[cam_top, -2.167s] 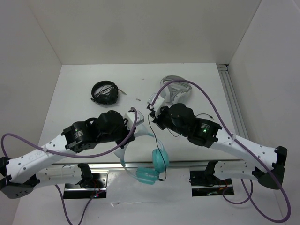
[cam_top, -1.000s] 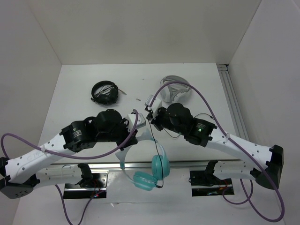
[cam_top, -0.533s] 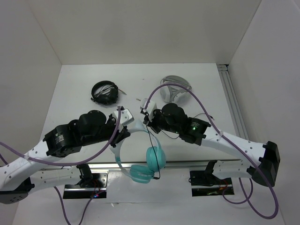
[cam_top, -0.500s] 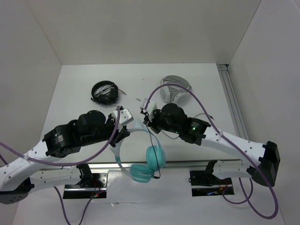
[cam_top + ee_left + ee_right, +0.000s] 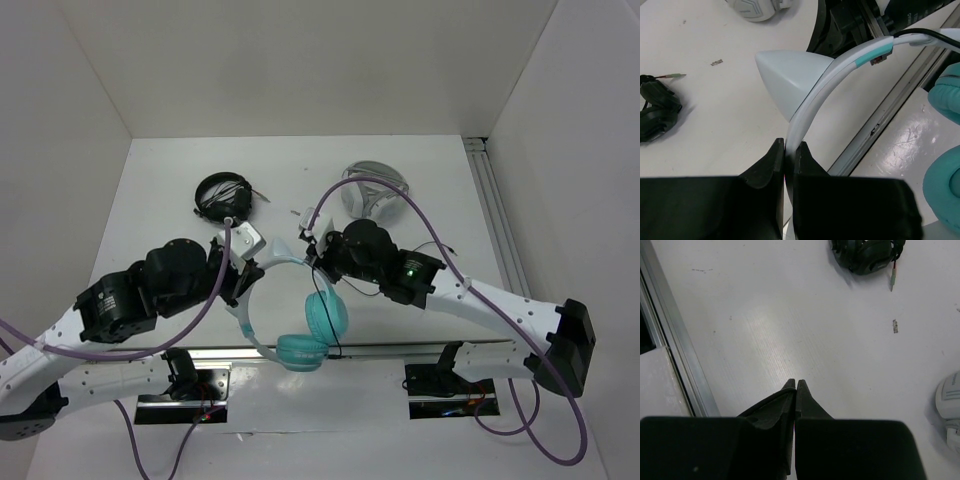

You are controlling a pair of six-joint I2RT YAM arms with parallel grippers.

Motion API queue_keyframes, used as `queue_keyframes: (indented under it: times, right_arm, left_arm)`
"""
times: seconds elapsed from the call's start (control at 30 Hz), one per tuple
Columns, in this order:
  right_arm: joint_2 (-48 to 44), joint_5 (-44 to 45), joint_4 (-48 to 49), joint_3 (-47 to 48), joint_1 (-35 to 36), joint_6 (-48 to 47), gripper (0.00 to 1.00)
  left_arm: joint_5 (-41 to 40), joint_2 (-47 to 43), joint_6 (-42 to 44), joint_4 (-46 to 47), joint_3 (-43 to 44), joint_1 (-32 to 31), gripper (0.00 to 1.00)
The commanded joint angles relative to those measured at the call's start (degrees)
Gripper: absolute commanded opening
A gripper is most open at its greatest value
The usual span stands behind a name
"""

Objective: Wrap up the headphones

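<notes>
The headphones (image 5: 325,317) hang below the left gripper (image 5: 788,148), which is clamped on the headband (image 5: 840,65). The cable (image 5: 319,277) runs loose up toward the right gripper (image 5: 794,385), whose fingers are pressed together on it. No turns are wound, so the wrapping looks barely begun.

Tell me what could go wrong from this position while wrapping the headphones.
1. The left gripper pinches only the thin headband, while the ear cups hang over the near edge of the table. A slip could drop them off it.
2. The right gripper is shut, yet its wrist view shows only the thin cable between the tips. It may have no firm hold on it.
</notes>
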Motion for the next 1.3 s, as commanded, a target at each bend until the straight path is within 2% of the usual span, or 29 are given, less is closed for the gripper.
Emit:
queue_keyframes:
  times: [0.0,0.13,0.27,0.33,0.37,0.5,0.73,0.9,1.07,1.17,1.27]
  right_arm:
    - [1.2,-0.8,2.4,-0.4,-0.9,0.4,0.00]
    - [2.3,-3.1,3.4,-0.4,-0.9,0.4,0.06]
    - [2.3,-7.4,6.6,-1.0,-1.6,0.9,0.24]
    - [2.3,-9.6,9.1,-1.6,-1.6,1.5,0.29]
    - [2.8,-10.2,10.2,-2.1,-1.6,1.5,0.36]
    - [3.4,-13.8,18.9,-4.8,-3.6,3.9,0.44]
    - [6.5,-20.0,32.9,-10.5,-7.3,8.7,0.48]
    - [10.2,-22.9,37.5,-12.3,-8.4,10.7,0.48]
    - [12.4,-25.0,43.3,-15.8,-8.4,12.8,0.48]
    - [14.1,-25.6,45.4,-17.2,-8.4,13.9,0.48]
    - [16.5,-27.2,47.8,-17.8,-8.4,15.1,0.41]
  left_arm:
    - [-2.3,-2.7,-4.8,11.8,3.1,-0.3,0.00]
    - [-3.0,-4.4,-5.9,14.2,1.9,-0.3,0.00]
    - [-3.5,-4.4,-6.5,14.8,1.9,-0.3,0.00]
    - [-3.5,-4.4,-7.2,16.1,1.9,-0.3,0.00]
    - [-3.5,-4.4,-7.2,16.1,1.9,-0.3,0.00]
    - [-3.5,-5.5,-8.8,18.3,0.8,-0.3,0.00]
    - [-7.3,-8.5,-12.5,22.0,-2.4,-0.3,0.00]
    - [-11.6,-9.8,-14.7,22.7,-1.9,-0.3,0.00]
    - [-21.0,-9.8,-17.5,22.7,-0.2,-0.3,0.00]
    - [-27.2,-6.7,-19.4,20.6,3.1,-0.3,0.00]
    - [-34.7,-4.4,-24.3,17.6,6.3,-0.3,0.00]
